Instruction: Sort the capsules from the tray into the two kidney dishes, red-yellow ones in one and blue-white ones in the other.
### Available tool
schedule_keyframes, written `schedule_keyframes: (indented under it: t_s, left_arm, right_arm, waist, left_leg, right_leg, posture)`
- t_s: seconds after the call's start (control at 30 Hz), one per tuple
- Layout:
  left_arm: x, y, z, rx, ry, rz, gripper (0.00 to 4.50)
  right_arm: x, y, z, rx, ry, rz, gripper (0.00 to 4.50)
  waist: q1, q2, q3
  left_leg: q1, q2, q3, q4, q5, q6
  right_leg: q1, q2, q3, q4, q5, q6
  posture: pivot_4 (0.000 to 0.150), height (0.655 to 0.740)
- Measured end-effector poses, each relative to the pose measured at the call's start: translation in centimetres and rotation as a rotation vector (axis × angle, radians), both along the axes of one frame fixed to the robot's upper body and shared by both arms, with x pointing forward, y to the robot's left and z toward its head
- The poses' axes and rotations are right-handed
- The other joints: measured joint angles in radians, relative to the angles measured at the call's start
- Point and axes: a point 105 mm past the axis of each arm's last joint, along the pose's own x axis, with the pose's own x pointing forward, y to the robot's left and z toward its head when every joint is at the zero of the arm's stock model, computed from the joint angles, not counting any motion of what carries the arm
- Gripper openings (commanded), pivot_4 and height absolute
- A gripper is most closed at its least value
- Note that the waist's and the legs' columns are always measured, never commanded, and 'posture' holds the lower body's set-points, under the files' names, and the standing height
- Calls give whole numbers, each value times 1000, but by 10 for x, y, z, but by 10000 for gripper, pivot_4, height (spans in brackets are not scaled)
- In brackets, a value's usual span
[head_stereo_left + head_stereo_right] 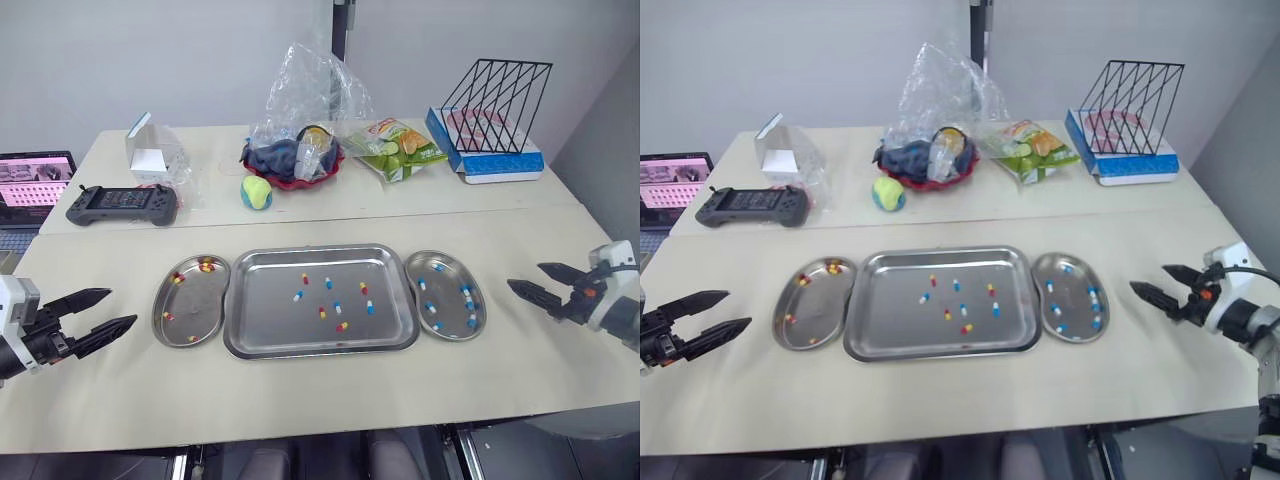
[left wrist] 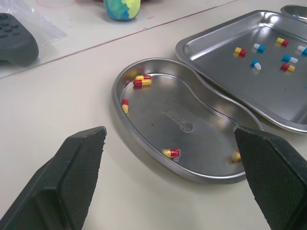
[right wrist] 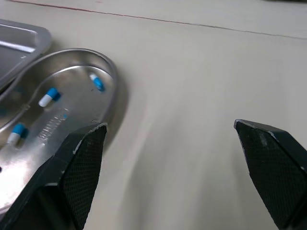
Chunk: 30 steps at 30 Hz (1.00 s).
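1. Currently, the tray [image 1: 270, 312] is seen in the middle of the counter [image 1: 300, 410], with a kidney dish set just beside each of its short ends.
2. Red-yellow capsules are held in the left kidney dish [image 1: 195, 305] and blue-white ones in the right kidney dish [image 1: 447, 300], so the sorting is judged to be partly done.
3. About eight capsules are left in the tray (a loose scatter from its middle toward its right half). Among them are a red-yellow capsule [image 1: 342, 326] nearest the front rim and a blue-white capsule [image 1: 370, 308] near it on the right.
4. The left gripper [image 1: 122, 307] is held spread wide with nothing in it, off the outer side of the left dish. The right gripper [image 1: 525, 275] is likewise spread wide and empty, off the outer side of the right dish.
5. Both are pointed inward, so a dish must be crossed by either arm before the tray is reached.
6. The right arm is judged slightly nearer the scatter. The capsules lie at mixed angles, so each long axis would have to be matched before a pinch.
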Motion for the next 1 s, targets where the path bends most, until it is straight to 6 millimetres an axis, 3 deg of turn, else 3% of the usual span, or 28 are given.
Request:
schedule_keyframes:
  t_s: [0.4,0.5,0.53,0.63,1.0]
  left_arm:
    - [2,-1,-1,-3,-13,3,45000]
    - [2,-1,-1,-3,-15,1,45000]
    - [2,-1,-1,-2,-16,1,45000]
    - [1,-1,-2,0,-17,-1,45000]
    - [1,-3,-1,5,-31,-10,45000]
  right_arm:
    - [4,-7,-5,-49,6,-55,44604]
    - [5,-7,-3,-47,0,-62,44604]
    - [6,-7,-1,-45,-4,-66,44604]
    - [9,-7,1,-37,-3,-70,44604]
    - [10,-7,0,-20,16,-82,44604]
  waist:
    - [3,0,0]
    - [-27,3,0]
    - [-33,5,0]
    - [-14,5,0]
    - [4,5,0]
  left_leg:
    - [-2,-1,-2,-1,0,0]
    - [-2,-26,-46,0,4,1]
    - [-2,-30,-50,2,7,0]
    - [-3,-27,-45,2,11,-7]
    - [-1,-24,-33,1,6,0]
  right_leg:
    - [3,-1,0,0,0,0]
    - [22,-24,-35,2,-10,7]
    - [18,-26,-37,2,-11,8]
    - [16,-23,-31,1,-9,7]
    - [13,-20,-20,2,-8,7]
  posture:
    - [1500,7400]
    - [1500,7400]
    - [1500,7400]
    - [1500,7400]
    - [1500,7400]
